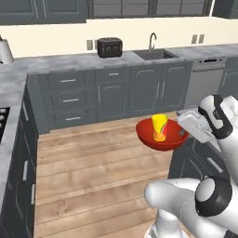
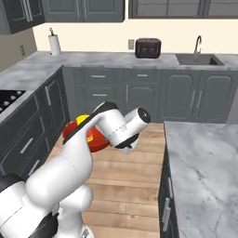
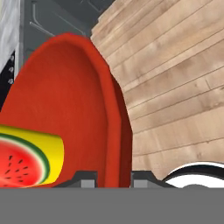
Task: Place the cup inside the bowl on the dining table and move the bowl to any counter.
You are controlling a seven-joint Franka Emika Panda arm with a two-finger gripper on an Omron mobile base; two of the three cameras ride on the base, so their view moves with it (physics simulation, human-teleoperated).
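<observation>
The red bowl (image 1: pixel 151 137) hangs in the air above the wooden floor, with the yellow cup (image 1: pixel 159 126) standing inside it. My gripper (image 1: pixel 182 134) is shut on the bowl's right rim. In the hand view the rim of the bowl (image 3: pixel 74 100) runs down between my two fingertips, at my gripper (image 3: pixel 113 177), and the cup (image 3: pixel 30 157) with its watermelon print lies to the left inside. From the right base view the bowl (image 2: pixel 73 131) and the cup (image 2: pixel 82 119) peek out behind my arm. The dining table is out of view.
A counter (image 1: pixel 69 62) runs along the back wall with a toaster (image 1: pixel 109 47) and a sink (image 1: pixel 155 54). Another counter (image 2: pixel 204 158) over dark cabinets lies close on the right. A stove (image 2: pixel 8 100) sits on the left run. Wooden floor (image 1: pixel 93 167) lies below the bowl.
</observation>
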